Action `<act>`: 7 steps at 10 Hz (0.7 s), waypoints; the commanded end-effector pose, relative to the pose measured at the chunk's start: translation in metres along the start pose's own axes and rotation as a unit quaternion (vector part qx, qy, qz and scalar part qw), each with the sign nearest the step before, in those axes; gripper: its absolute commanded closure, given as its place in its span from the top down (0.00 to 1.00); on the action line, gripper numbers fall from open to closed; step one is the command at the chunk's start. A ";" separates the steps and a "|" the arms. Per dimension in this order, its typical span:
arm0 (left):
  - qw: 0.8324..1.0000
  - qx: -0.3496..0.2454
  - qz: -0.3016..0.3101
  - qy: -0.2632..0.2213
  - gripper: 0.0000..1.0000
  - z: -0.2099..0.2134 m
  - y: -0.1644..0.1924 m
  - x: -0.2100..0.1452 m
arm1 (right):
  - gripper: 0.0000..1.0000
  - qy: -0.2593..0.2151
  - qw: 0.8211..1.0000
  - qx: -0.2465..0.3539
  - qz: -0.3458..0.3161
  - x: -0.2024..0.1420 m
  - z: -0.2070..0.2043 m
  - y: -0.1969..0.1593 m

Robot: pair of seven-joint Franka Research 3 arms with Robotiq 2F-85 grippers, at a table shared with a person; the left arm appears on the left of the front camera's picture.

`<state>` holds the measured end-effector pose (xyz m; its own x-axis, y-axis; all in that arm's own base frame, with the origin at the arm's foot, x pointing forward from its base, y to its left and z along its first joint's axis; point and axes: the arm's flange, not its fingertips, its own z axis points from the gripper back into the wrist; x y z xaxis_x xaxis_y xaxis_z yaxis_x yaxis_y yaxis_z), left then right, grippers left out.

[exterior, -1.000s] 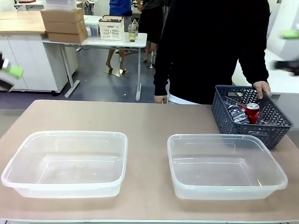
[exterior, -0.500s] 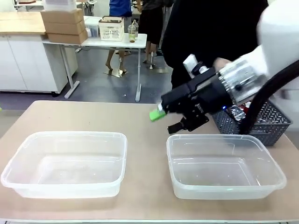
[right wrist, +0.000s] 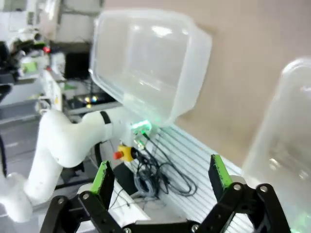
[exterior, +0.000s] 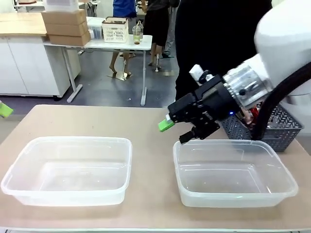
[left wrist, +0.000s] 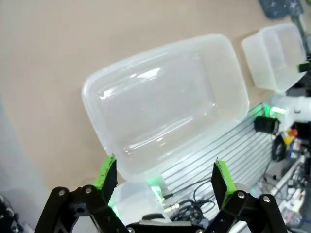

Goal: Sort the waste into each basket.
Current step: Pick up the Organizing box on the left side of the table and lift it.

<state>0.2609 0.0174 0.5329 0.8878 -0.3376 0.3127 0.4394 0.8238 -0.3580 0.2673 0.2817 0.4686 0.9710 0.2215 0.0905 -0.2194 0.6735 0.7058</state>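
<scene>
Right arm [exterior: 284,34] comes in from the right, crossing in front of a person in a black top [exterior: 214,34] at the far side. Right fingers [exterior: 165,125] hang in the air over the far left corner of the right tub [exterior: 233,198]. They are spread wide with nothing between them. The right wrist view agrees: right fingers [right wrist: 217,174] are apart and bare. The right tub [right wrist: 284,141] is close at one side and the left tub [right wrist: 146,58] farther off, with a strip of counter [right wrist: 243,63] between them.

Left fingers [left wrist: 106,174] are also released, gaping, nothing held. They sit high above the left tub [left wrist: 160,102], looking down into it, with the right tub [left wrist: 274,56] beyond. In the front view one green pad of the left fingers [exterior: 4,110] pokes in at the left edge, off the counter's far left corner.

Both tubs stand upright on the counter [exterior: 146,121], side by side with a gap between them. The left tub [exterior: 73,140] and the right are both bare inside.

Waste [exterior: 253,115] is in the dark lattice basket [exterior: 284,133] at the counter's far right, just behind the right tub. The right arm hides most of it, and only a scrap of red shows. Cannot tell whether the basket touches the tub.
</scene>
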 end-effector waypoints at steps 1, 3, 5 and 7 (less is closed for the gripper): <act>0.997 0.048 0.006 0.063 1.00 -0.060 0.008 0.005 | 1.00 0.026 0.993 -0.071 -0.087 0.050 -0.057 0.072; 0.996 0.028 0.050 0.065 1.00 -0.107 0.016 -0.015 | 1.00 0.015 0.974 -0.201 -0.103 0.073 -0.102 0.105; 0.997 0.024 0.014 0.076 1.00 -0.059 0.015 0.030 | 1.00 -0.001 0.992 -0.106 -0.070 0.037 -0.087 0.095; 0.995 0.029 0.050 0.079 1.00 -0.075 0.029 0.039 | 1.00 -0.001 0.982 -0.166 -0.089 0.053 -0.108 0.097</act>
<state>0.3137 -0.0087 0.4754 0.9323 -0.3301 0.1479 0.3612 0.8726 -0.3287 0.2856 0.4324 0.4733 0.9959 0.0898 -0.0143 -0.0727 0.8810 0.4676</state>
